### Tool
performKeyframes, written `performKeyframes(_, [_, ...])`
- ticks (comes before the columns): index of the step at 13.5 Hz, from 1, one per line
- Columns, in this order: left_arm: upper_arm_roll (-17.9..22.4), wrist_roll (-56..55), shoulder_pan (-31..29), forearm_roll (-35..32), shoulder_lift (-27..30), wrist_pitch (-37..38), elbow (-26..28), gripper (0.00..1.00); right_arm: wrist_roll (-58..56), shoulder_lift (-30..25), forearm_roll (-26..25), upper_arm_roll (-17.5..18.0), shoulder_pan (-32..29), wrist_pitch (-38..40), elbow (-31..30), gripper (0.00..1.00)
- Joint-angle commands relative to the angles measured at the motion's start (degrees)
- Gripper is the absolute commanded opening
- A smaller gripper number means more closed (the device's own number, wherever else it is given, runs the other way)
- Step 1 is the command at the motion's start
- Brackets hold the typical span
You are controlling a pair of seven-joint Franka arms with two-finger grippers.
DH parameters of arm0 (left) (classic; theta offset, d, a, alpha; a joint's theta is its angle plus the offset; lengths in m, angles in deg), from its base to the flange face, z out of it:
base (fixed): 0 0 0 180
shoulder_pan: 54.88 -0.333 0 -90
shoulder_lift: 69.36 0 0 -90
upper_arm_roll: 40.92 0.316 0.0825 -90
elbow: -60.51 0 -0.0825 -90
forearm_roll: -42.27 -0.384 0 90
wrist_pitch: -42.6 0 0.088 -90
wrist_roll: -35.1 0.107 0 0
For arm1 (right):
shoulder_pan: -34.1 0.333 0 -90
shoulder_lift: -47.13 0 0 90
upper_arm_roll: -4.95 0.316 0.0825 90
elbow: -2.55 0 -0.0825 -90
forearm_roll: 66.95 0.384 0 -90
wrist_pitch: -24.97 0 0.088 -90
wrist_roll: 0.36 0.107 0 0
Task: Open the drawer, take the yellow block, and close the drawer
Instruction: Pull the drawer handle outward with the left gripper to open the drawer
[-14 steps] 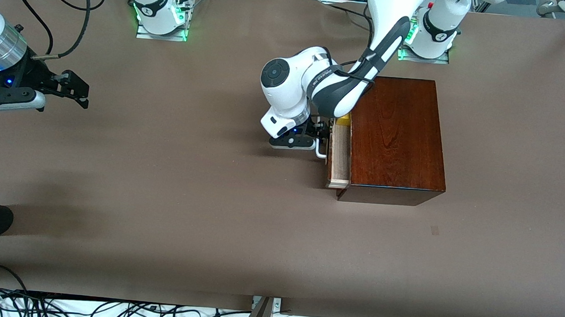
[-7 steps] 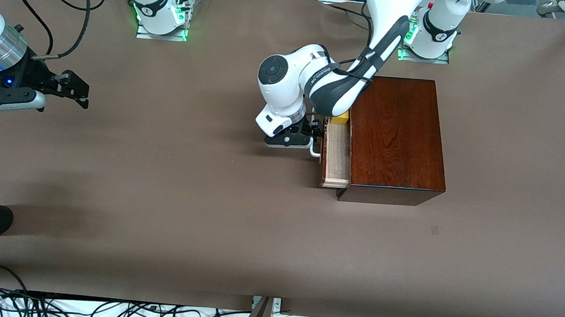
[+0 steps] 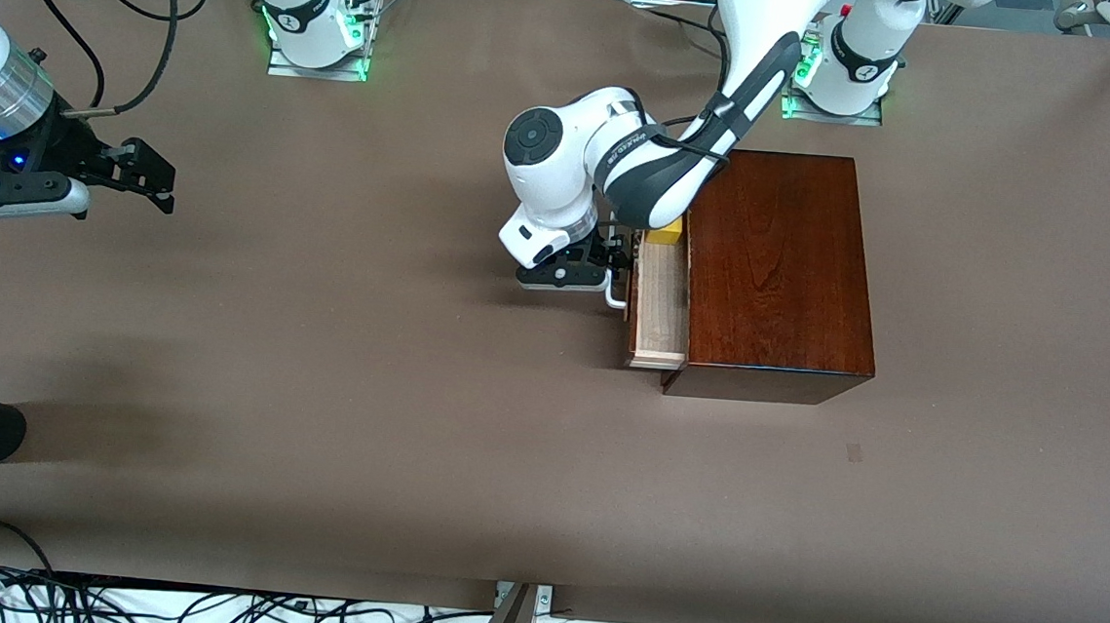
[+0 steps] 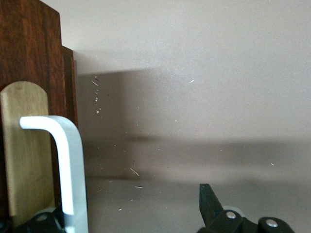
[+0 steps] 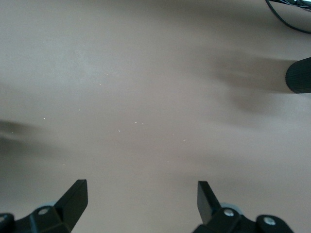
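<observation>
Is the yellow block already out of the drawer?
No, the yellow block sits in the drawer, partly open, at the end farther from the front camera.

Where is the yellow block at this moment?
In the front view, the yellow block sits in the partly open drawer, at the end farther from the front camera, against the wooden box and just under the left arm.

Front view: high camera across the brown paper-covered table, facing both arm bases, whole tabletop in frame. Left wrist view: very close, level with the dark reddish-brown wooden box and its white loop handle; both also appear in the front view. Right wrist view: looks down at bare tabletop from a moderate height.
</observation>
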Motion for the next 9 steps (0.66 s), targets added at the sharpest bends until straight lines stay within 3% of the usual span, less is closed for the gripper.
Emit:
performKeyframes(1, [-2.1,-2.77,2.1,4.14,-3.82,-4.77,-5.06,1.0,-0.24,0.13,-0.68,0.11,-0.01,-0.01,0.49,1.0])
performKeyframes(9, [-1.93,-4.79,3.59,5.28,-5.58,-5.21,-8.22,1.0,-0.32,0.13,-0.68,0.02,-0.01,0.07,0.49,1.0])
